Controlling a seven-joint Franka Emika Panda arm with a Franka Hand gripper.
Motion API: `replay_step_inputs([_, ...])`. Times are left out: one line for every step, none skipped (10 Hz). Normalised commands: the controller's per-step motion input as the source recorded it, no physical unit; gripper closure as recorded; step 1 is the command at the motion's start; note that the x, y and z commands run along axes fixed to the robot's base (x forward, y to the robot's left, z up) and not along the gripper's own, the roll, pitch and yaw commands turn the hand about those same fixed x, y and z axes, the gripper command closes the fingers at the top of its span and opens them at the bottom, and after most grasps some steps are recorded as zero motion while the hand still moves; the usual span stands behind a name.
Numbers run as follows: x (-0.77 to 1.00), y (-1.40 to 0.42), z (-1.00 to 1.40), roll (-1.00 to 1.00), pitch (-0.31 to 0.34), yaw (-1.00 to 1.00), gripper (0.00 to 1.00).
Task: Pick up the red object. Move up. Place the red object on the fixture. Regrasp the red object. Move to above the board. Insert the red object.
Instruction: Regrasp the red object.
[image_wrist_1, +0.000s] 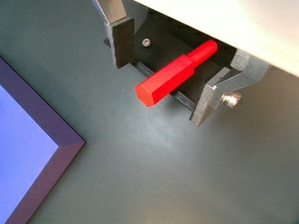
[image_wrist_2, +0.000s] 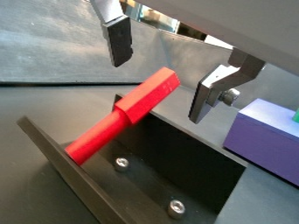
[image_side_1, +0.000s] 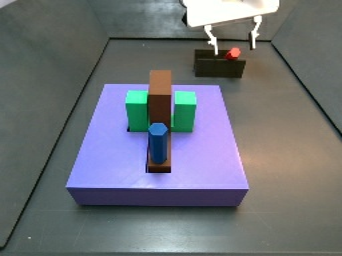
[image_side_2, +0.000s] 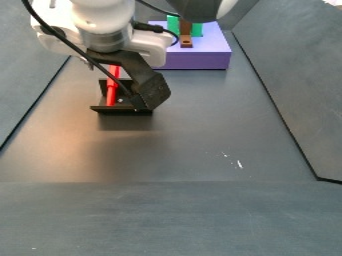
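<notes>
The red object (image_wrist_1: 176, 73) is a short peg with a thicker hexagonal end and a thinner round end. It leans on the dark fixture (image_wrist_1: 176, 48), its thin end down against the bracket (image_wrist_2: 100, 140). My gripper (image_wrist_1: 163, 74) stands open around the peg, one finger (image_wrist_1: 122, 42) on each side, with a clear gap to both pads. In both side views the gripper (image_side_1: 230, 42) hovers over the fixture (image_side_1: 219, 65) with the red peg (image_side_2: 116, 80) showing. The lavender board (image_side_1: 160, 145) lies apart from the fixture.
On the board stand green blocks (image_side_1: 138, 110), a tall brown upright piece (image_side_1: 160, 100) and a blue peg (image_side_1: 158, 142). The board's corner (image_wrist_1: 30, 140) shows near the fixture in a wrist view. Dark walls (image_side_1: 301, 80) border the floor.
</notes>
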Motion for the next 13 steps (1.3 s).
replay_step_inputs([0.11, 0.0, 0.21, 0.96, 0.0, -0.09, 0.0])
replay_step_inputs([0.11, 0.0, 0.19, 0.96, 0.0, -0.01, 0.0])
replay_step_inputs([0.03, 0.0, 0.27, 1.0, 0.0, 0.0, 0.0])
replay_step_inputs([0.0, 0.0, 0.23, 0.99, 0.0, 0.0, 0.0])
replay_step_inputs([0.0, 0.0, 0.2, 0.99, 0.0, 0.0, 0.0])
replay_step_inputs([0.0, 0.0, 0.21, 0.99, -0.04, 0.0, 0.0])
replay_step_inputs([0.0, 0.0, 0.23, 1.0, -0.054, 0.0, 0.0])
replay_step_inputs([0.0, -0.02, 0.21, 1.0, -0.046, 0.0, 0.0])
replay_step_inputs([0.0, -0.08, 0.14, 1.0, -0.017, 0.06, 0.0])
replay_step_inputs([0.0, -0.14, 0.03, 1.0, 0.0, 0.2, 0.0])
replay_step_inputs([-0.1, -0.09, 0.0, 1.0, 0.149, 0.31, 0.0])
replay_step_inputs([-0.19, -0.1, 0.02, 1.0, 0.229, 0.3, 0.0])
replay_step_inputs([-0.18, -0.1, 0.01, 1.0, 0.223, 0.32, 0.0])
